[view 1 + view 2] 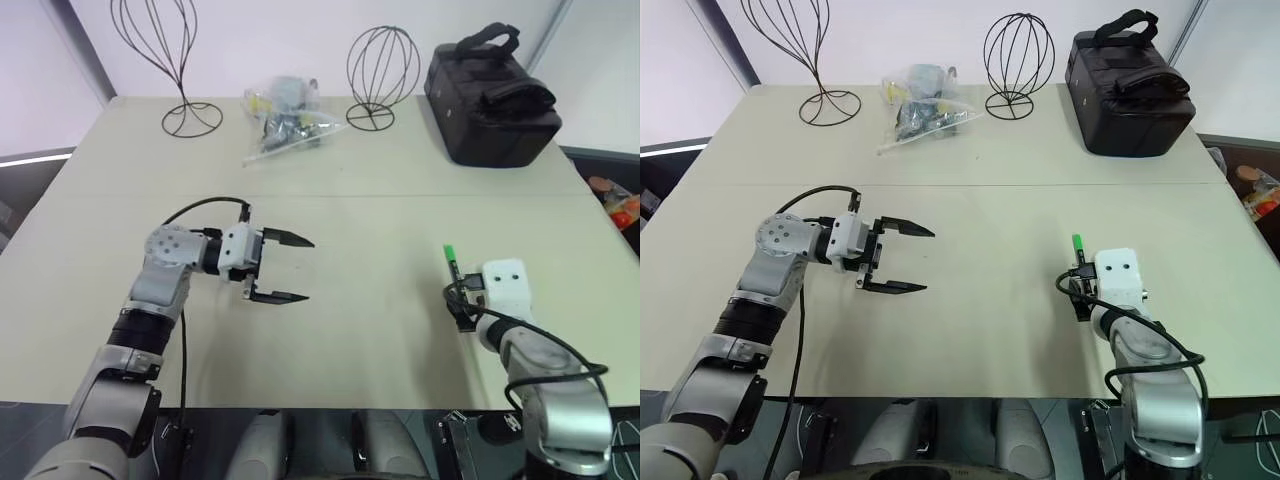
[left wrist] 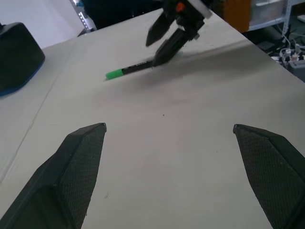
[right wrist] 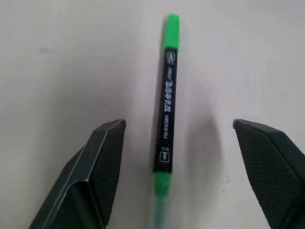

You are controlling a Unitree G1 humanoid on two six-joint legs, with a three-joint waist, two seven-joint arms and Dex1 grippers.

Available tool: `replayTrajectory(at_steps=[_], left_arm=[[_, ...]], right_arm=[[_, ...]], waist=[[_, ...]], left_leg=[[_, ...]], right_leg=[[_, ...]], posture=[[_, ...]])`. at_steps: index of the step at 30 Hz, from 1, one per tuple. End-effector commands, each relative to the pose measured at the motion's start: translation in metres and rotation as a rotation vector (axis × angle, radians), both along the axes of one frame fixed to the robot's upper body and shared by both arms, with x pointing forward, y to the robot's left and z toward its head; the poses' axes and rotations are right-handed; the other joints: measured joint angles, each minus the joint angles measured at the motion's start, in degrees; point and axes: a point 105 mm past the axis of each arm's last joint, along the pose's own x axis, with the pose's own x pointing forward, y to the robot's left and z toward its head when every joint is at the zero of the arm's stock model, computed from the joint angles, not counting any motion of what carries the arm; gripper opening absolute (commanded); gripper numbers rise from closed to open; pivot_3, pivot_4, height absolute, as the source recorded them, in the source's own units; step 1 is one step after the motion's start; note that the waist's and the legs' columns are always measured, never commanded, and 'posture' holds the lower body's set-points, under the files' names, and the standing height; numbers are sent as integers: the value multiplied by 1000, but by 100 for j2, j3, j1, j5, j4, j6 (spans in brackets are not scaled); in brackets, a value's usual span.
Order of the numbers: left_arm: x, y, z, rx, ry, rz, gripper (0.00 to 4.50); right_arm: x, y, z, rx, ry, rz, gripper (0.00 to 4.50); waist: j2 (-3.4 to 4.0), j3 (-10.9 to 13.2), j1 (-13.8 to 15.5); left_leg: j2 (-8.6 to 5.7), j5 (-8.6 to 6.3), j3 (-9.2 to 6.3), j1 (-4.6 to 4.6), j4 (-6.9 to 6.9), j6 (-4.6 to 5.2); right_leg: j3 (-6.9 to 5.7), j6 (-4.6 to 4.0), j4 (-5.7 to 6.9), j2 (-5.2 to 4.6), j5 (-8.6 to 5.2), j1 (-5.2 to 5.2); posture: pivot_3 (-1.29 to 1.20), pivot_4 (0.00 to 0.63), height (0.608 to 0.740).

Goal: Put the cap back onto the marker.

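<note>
the marker [image 3: 166, 102] lies flat on the table [image 1: 380, 200] at the lower right of your head view, its green cap [image 3: 172, 28] already on the far end. your right gripper [image 3: 178, 157] hangs over it with both fingers spread wide, one either side of the barrel, gripping nothing. your left gripper [image 1: 290, 268], left of centre, is also wide open and empty, well apart from the marker
</note>
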Motion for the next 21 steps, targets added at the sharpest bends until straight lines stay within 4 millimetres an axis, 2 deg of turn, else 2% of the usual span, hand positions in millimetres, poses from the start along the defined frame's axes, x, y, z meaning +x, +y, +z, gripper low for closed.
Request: replayTrajectory(at_steps=[1, 7, 12, 17, 21], left_arm=[[1, -1, 5, 6, -38, -14, 4500], [4, -4, 3, -2, -28, -11, 4500], [7, -6, 3, -13, -22, -4, 4500], [10, -9, 3, -23, -24, -5, 4500], [10, -11, 3, -28, -23, -9, 4500]], right_arm=[[-9, 6, 42, -17, -112, 82, 3744], [-24, 15, 61, -71, -87, 350, 3744], [-53, 20, 66, -43, -37, 480, 3744], [-78, 13, 70, -47, 44, 483, 3744], [-80, 14, 74, -57, 45, 470, 3744]], waist=[[0, 0, -2], [-4, 3, 29], [-10, 6, 39], [-19, 9, 23], [-22, 9, 16]], left_leg=[[0, 0, -1, 0, 0, 0], [0, -1, -6, -1, -2, 2], [2, -2, -6, -2, -1, 5], [5, -4, -10, 4, 0, 10], [12, -5, -6, 24, -1, 12]], right_leg=[[-1, 0, 0, 1, 0, 0], [-7, 1, -10, 0, -1, 7], [-8, 1, -15, -7, 0, 14], [-12, 2, -28, -5, 0, 33], [-12, 4, -42, 4, 0, 56]], posture=[[0, 150, 740], [0, 150, 740], [0, 150, 740], [0, 150, 740], [0, 150, 740]])
